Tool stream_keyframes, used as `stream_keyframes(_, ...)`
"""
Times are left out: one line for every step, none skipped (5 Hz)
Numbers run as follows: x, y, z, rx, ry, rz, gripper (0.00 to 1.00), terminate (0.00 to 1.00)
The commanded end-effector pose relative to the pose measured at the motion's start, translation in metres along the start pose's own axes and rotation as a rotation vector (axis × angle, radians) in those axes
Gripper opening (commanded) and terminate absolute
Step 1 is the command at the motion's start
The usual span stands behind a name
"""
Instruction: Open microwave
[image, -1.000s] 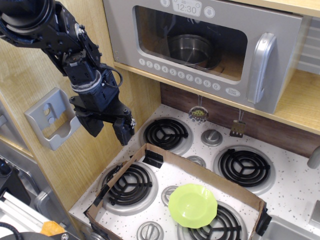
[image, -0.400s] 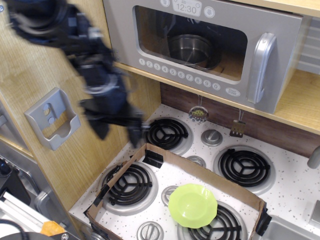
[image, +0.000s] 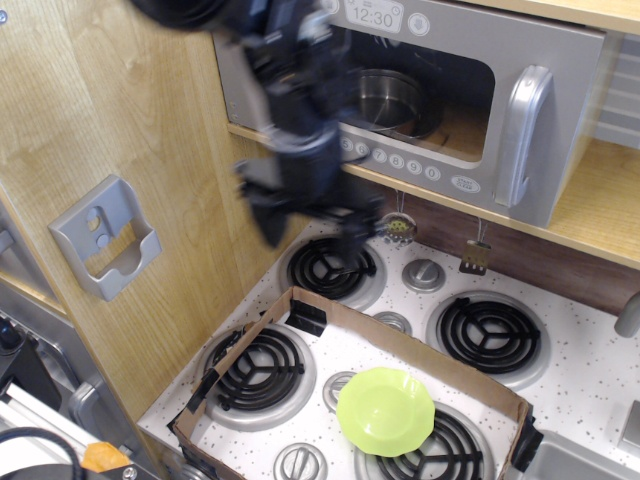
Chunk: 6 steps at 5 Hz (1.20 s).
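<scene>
The grey microwave (image: 560, 70) sits on a wooden shelf at the top, its windowed door closed. A metal pot (image: 385, 95) shows through the window. The vertical silver handle (image: 520, 135) is at the door's right side, and the clock display (image: 372, 15) reads 12:30. My black gripper (image: 310, 225) is motion-blurred in front of the microwave's lower left corner, above the back left burner. Its two fingers (image: 268, 222) point down and stand apart, holding nothing. It is well left of the handle.
A cardboard tray (image: 400, 350) on the white stovetop holds a green plate (image: 386, 405). Four black burners (image: 490, 333) and knobs cover the stove. A grey wall bracket (image: 105, 235) hangs on the left wooden panel. Small utensils (image: 398, 226) hang under the shelf.
My arm has swept up and to the right, from beside the wall bracket to in front of the microwave's lower left corner. The microwave door has not moved.
</scene>
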<state>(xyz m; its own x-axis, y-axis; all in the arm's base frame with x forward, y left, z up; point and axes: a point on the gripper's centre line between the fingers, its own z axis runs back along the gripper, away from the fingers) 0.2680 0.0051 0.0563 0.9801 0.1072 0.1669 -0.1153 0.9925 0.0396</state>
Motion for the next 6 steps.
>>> stream_keyframes(0.036, -0.043, 0.047, -0.004, -0.089, -0.054, 1.00, 0.00)
stream_keyframes(0.045, -0.057, 0.056, 0.004, -0.116, -0.067, 1.00, 0.00)
stream_keyframes(0.061, -0.068, 0.061, -0.013, -0.120, -0.073, 1.00, 0.00)
stream_keyframes(0.072, -0.080, 0.062, -0.016, -0.132, -0.090, 1.00, 0.00)
stream_keyframes(0.084, -0.088, 0.061, -0.022, -0.130, -0.108, 1.00, 0.00)
stream_keyframes(0.083, -0.085, 0.059, -0.025, -0.131, -0.123, 1.00, 0.00)
